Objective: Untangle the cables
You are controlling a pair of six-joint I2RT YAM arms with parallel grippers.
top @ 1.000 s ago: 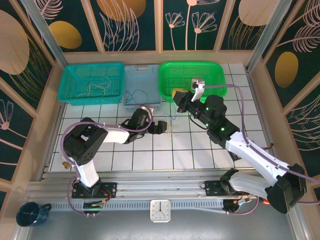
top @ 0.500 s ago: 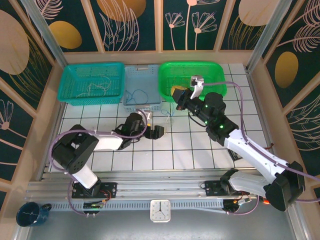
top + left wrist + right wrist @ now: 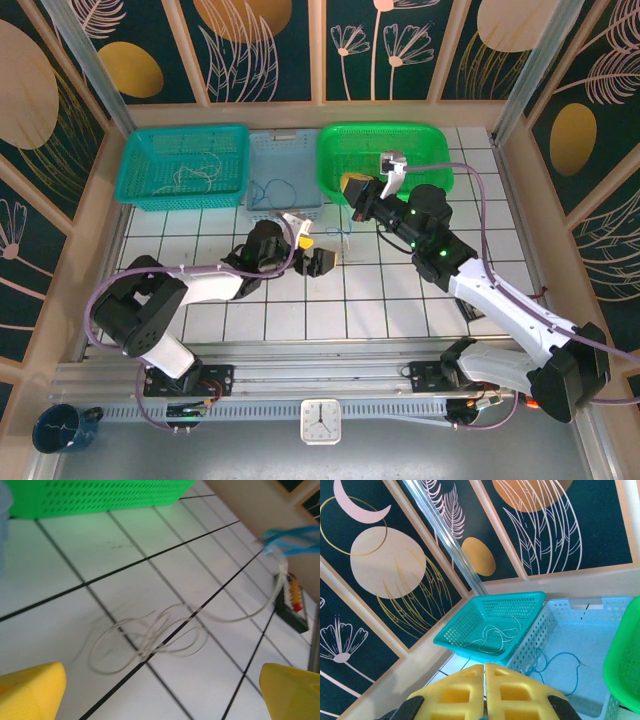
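Observation:
A whitish cable (image 3: 150,640) lies in loose loops on the white tiles, just ahead of my left gripper (image 3: 160,700), which is open with a yellow finger (image 3: 30,690) on either side. One whitish strand rises to the right and meets a blue cable (image 3: 290,537) hanging in the air. In the top view the blue cable (image 3: 342,232) dangles from my right gripper (image 3: 352,188), beside the left gripper (image 3: 314,252). My right gripper (image 3: 485,690) has its yellow pads pressed shut, and the blue cable is pinched between them.
Three baskets line the back: a teal basket (image 3: 185,165) holding a whitish cable (image 3: 495,632), a pale blue basket (image 3: 285,185) holding a blue cable (image 3: 560,665), and a green basket (image 3: 385,150). A clock (image 3: 321,421) and a mug (image 3: 60,428) sit beyond the near rail.
My left gripper has turned at the wrist and shifted slightly over the tiles near the hanging cable. The right gripper moved a little up and left early on, then held still.

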